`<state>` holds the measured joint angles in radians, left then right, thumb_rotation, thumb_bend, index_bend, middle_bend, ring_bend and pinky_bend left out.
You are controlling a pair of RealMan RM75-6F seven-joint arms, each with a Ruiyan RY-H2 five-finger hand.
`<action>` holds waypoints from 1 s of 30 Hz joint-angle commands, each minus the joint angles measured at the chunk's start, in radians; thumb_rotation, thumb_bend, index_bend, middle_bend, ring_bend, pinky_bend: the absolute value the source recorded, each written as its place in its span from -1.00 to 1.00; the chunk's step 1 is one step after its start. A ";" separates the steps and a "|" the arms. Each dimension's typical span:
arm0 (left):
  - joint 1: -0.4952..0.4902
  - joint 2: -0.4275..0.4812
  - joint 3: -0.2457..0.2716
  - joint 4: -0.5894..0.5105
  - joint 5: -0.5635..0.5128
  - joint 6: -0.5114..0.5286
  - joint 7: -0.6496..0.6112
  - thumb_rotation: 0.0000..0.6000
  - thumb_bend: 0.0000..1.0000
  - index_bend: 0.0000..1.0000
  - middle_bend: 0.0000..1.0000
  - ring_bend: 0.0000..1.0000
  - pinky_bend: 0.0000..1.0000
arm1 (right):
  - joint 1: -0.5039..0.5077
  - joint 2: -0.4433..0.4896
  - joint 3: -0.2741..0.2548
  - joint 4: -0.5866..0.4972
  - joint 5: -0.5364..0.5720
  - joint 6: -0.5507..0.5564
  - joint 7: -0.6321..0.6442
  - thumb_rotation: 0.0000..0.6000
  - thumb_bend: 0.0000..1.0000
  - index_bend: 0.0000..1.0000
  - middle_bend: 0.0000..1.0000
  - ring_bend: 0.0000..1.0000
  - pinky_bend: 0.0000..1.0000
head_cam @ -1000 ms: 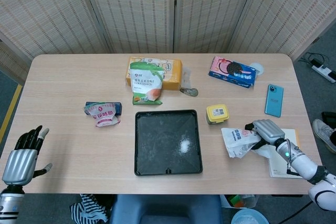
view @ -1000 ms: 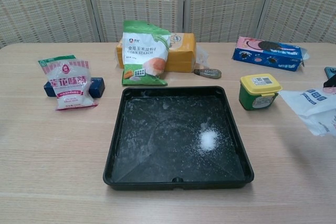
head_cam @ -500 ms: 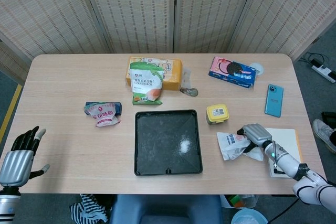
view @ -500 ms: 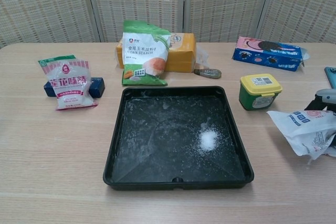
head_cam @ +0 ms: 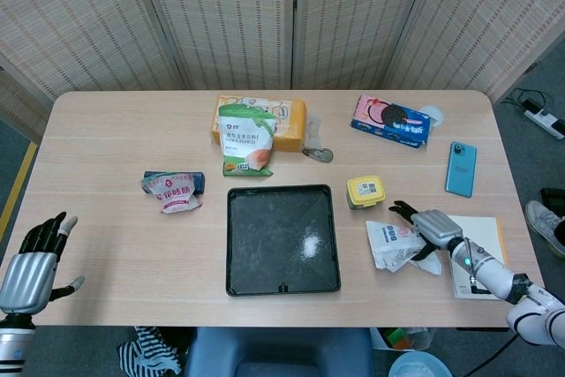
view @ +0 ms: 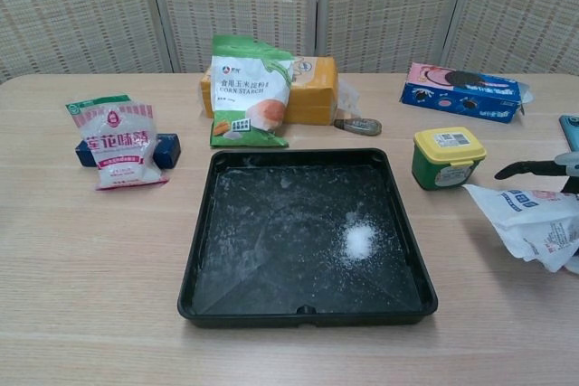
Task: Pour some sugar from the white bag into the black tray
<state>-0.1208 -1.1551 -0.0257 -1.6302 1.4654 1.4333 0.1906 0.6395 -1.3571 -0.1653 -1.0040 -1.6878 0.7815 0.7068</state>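
Observation:
The black tray (head_cam: 237, 245) lies at the table's front centre with a small heap of sugar (head_cam: 310, 245) in its right half; the chest view shows the tray (view: 308, 312) and sugar (view: 359, 240) too. Just right of the tray, the crumpled white bag (head_cam: 390, 243) lies on the table, also seen in the chest view as the white bag (view: 536, 223). My right hand (head_cam: 427, 229) rests at the bag's right side with its fingers (view: 529, 167) stretched out straight over the bag's far edge, not closed on it. My left hand (head_cam: 31, 262) hovers open off the front left corner, holding nothing.
A yellow-lidded jar (head_cam: 365, 190) stands just behind the bag. Further back are a corn starch bag (head_cam: 246, 140) leaning on a yellow box (head_cam: 290, 123), a cookie box (head_cam: 391, 120) and a phone (head_cam: 461, 168). A pink-and-white packet (head_cam: 174, 191) lies left of the tray. A notepad (head_cam: 481, 249) lies under my right wrist.
My right hand brought the white bag down onto the table and then straightened its fingers off it. The left hand stayed at about the same height.

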 commanded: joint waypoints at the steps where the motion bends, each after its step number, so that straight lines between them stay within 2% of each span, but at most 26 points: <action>1: 0.000 -0.001 0.000 0.001 0.001 0.001 0.001 1.00 -0.63 -1.00 -0.97 -0.84 -0.73 | 0.001 0.069 -0.012 -0.082 -0.002 0.020 -0.057 1.00 -0.62 -1.00 -1.00 -0.42 0.51; 6: 0.002 -0.002 0.001 0.000 0.002 0.004 0.005 1.00 -0.63 -1.00 -0.97 -0.84 -0.73 | -0.010 0.211 -0.013 -0.263 0.014 0.062 -0.169 1.00 -0.62 -1.00 -1.00 -0.42 0.51; 9: 0.005 -0.002 0.002 -0.002 0.005 0.009 0.005 1.00 -0.63 -1.00 -0.97 -0.84 -0.73 | -0.035 0.313 -0.002 -0.391 0.030 0.125 -0.251 1.00 -0.62 -1.00 -1.00 -0.43 0.51; 13: 0.007 -0.003 0.004 -0.003 0.017 0.019 0.009 1.00 -0.63 -1.00 -0.97 -0.84 -0.73 | -0.108 0.435 0.026 -0.544 0.060 0.277 -0.371 1.00 -0.62 -1.00 -1.00 -0.43 0.46; 16: 0.009 -0.003 0.006 0.002 0.039 0.035 -0.006 1.00 -0.63 -1.00 -0.97 -0.84 -0.73 | -0.190 0.485 0.051 -0.629 0.110 0.410 -0.451 1.00 -0.62 -1.00 -1.00 -0.43 0.44; 19: 0.012 0.003 0.007 0.005 0.059 0.051 -0.037 1.00 -0.64 -1.00 -0.97 -0.85 -0.73 | -0.291 0.421 0.092 -0.598 0.155 0.585 -0.593 1.00 -0.62 -1.00 -1.00 -0.45 0.34; 22: 0.012 0.011 0.008 0.012 0.069 0.055 -0.067 1.00 -0.64 -1.00 -0.97 -0.86 -0.74 | -0.364 0.317 0.109 -0.523 0.179 0.685 -0.692 1.00 -0.62 -1.00 -1.00 -0.55 0.02; 26: 0.002 0.019 0.005 0.024 0.071 0.041 -0.098 1.00 -0.64 -1.00 -0.97 -0.86 -0.74 | -0.441 0.206 0.132 -0.396 0.203 0.775 -0.627 1.00 -0.62 -1.00 -1.00 -0.76 -0.44; 29: 0.001 0.019 0.005 0.031 0.078 0.043 -0.112 1.00 -0.64 -1.00 -0.97 -0.87 -0.75 | -0.493 0.114 0.153 -0.272 0.215 0.848 -0.600 1.00 -0.62 -1.00 -1.00 -0.84 -0.59; 30: 0.001 0.019 0.006 0.032 0.082 0.045 -0.113 1.00 -0.64 -1.00 -0.97 -0.87 -0.75 | -0.498 0.102 0.147 -0.244 0.212 0.841 -0.607 1.00 -0.62 -1.00 -1.00 -0.86 -0.63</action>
<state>-0.1193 -1.1367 -0.0205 -1.5994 1.5444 1.4767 0.0795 0.2242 -1.1308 -0.0497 -1.4056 -1.5086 1.5195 0.0475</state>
